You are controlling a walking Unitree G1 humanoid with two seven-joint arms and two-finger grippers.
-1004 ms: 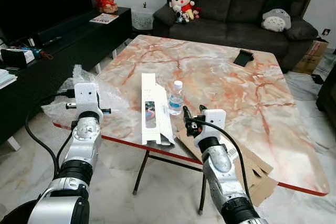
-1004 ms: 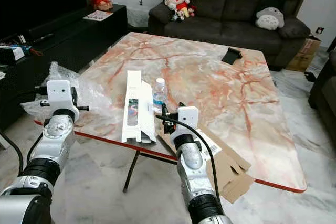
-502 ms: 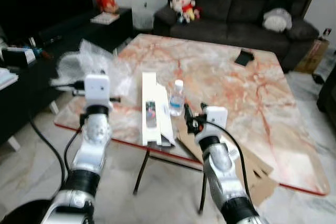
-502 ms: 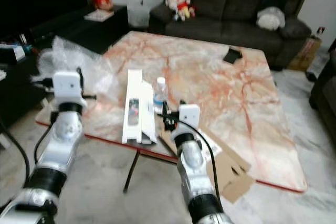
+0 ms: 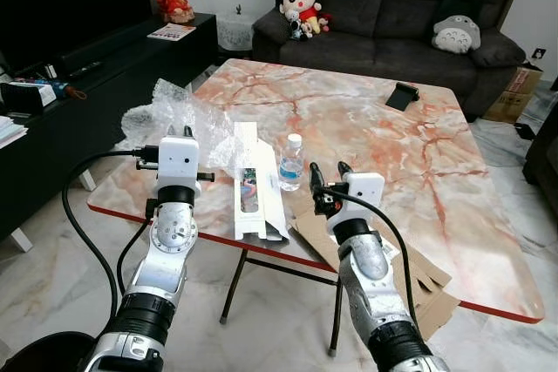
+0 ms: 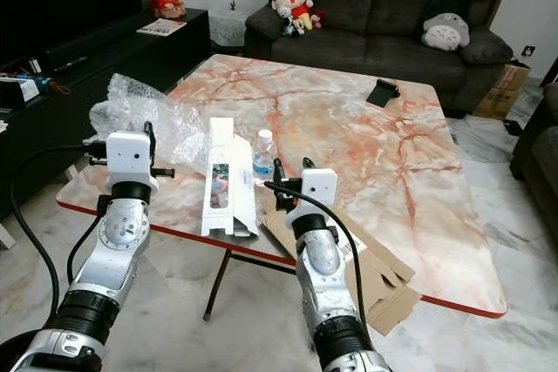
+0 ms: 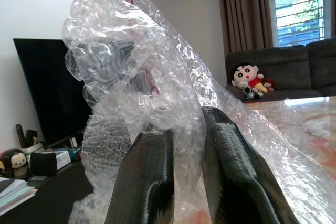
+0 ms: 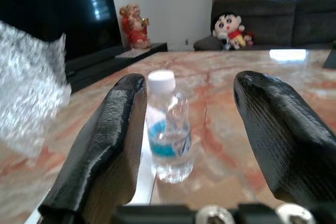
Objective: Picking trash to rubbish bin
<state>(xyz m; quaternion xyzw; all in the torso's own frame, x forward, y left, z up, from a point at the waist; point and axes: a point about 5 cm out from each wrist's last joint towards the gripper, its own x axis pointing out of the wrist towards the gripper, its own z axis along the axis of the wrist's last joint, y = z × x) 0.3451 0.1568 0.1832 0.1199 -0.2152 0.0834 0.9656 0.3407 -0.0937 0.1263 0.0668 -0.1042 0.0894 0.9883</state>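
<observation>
Bubble wrap lifted, bottle lined up, nothing binned yet.

In the head views, the left gripper (image 5: 166,139) held a crumpled sheet of bubble wrap (image 5: 187,119) up off the near left corner of the marble table (image 5: 375,128). The right gripper (image 5: 327,182), fingers spread, hovered at the near edge just short of a small water bottle (image 5: 292,163), which stood upright beside a long white box (image 5: 254,182); flattened cardboard (image 5: 418,278) lay partly under that arm. In the left wrist view the black fingers (image 7: 147,177) were clamped on the wrap, which blocked part of the room beyond. In the right wrist view the bottle stood framed between the parted fingers (image 8: 107,140), untouched. By my reading, one piece was in hand and the bottle, box and cardboard remained. What looked like a black bin could be made out at the bottom left of the head views.
</observation>
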